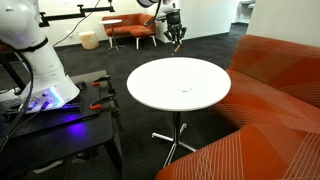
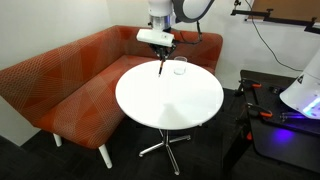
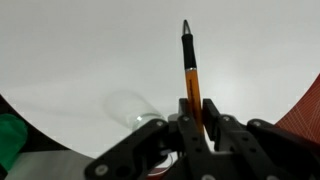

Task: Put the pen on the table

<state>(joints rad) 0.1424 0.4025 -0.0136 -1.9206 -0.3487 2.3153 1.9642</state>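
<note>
My gripper [image 3: 196,112] is shut on the pen [image 3: 190,70], an orange shaft with a dark tip that points away from the wrist camera toward the table top. In both exterior views the gripper [image 1: 175,28] [image 2: 160,50] hangs over the far edge of the round white table [image 1: 160,95] [image 2: 190,110], and the pen [image 2: 160,68] hangs tip down well above the top. In an exterior view the pen [image 1: 178,42] shows as a thin dark stick below the fingers.
A small clear glass cup [image 1: 184,82] [image 2: 180,67] [image 3: 135,110] stands on the table beside the pen. An orange sofa [image 2: 60,85] [image 1: 280,100] wraps round the table. A black workbench with red clamps [image 1: 70,115] [image 2: 280,125] stands close by.
</note>
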